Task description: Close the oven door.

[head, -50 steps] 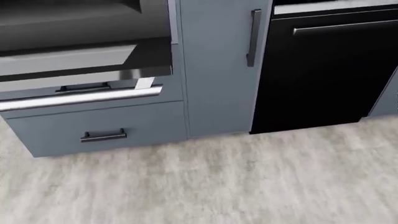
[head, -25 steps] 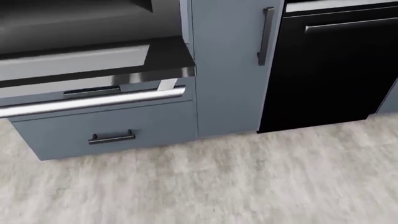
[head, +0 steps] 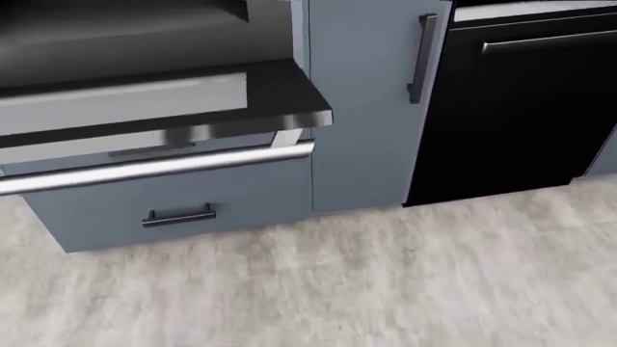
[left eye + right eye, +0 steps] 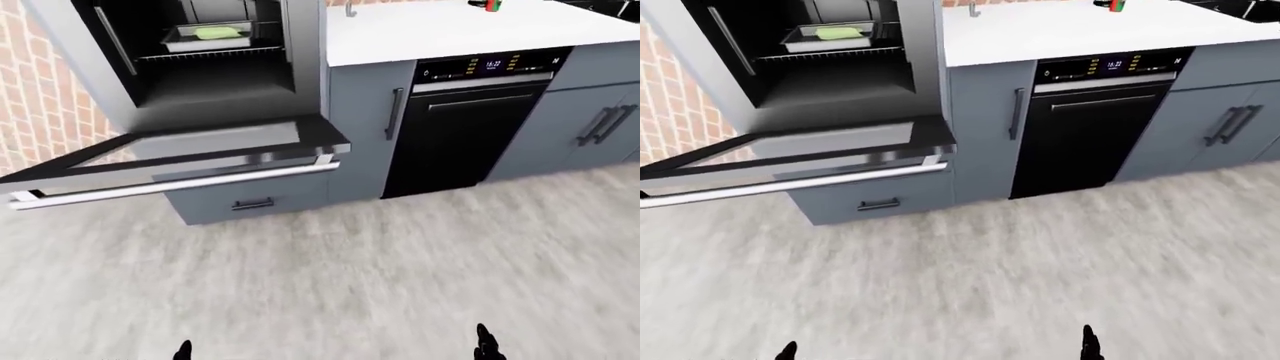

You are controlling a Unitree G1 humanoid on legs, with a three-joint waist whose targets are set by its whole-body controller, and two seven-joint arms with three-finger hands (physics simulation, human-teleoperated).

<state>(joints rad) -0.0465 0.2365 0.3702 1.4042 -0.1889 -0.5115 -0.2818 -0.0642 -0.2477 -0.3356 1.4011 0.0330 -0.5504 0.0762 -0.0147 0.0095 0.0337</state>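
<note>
Approaching: judged from the hands low and well apart from the oven, the robot is not yet within reach; the door is untouched.
Oven door (image 4: 190,154): folded down flat, sticking out toward the camera in the upper left of the left-eye view; dark inner face with a paler inset panel, brushed-steel edge.
Door handle (image 4: 170,185): long round polished bar along the door's lower edge in the view, held on short brackets at each end.
Oven cavity (image 4: 205,67): dark box, wire rack across it, a shallow metal tray (image 4: 205,36) with something pale green in it.
Drawer (image 3: 173,199): flat blue-grey panel beneath the door, small black bar pull.
Dishwasher (image 4: 460,127): glossy black panel to the right, lit display strip on top, slim steel handle.
Cabinet (image 4: 365,135): narrow matte blue-grey door between oven and dishwasher, dark vertical pull.
Counter (image 4: 450,30): smooth white slab.
Floor (image 4: 350,270): pale grey wood-grain.
Wall (image 4: 35,112): red brick, left of the oven.
Left hand (image 4: 183,349): only a black tip at the bottom edge; whether the fingers are spread or curled I cannot tell.
Right hand (image 4: 486,343): same, a dark sliver; grip unreadable.
Next move: likely step closer, get a hand under the door or its bar, and swing it upward until it meets the oven frame.
</note>
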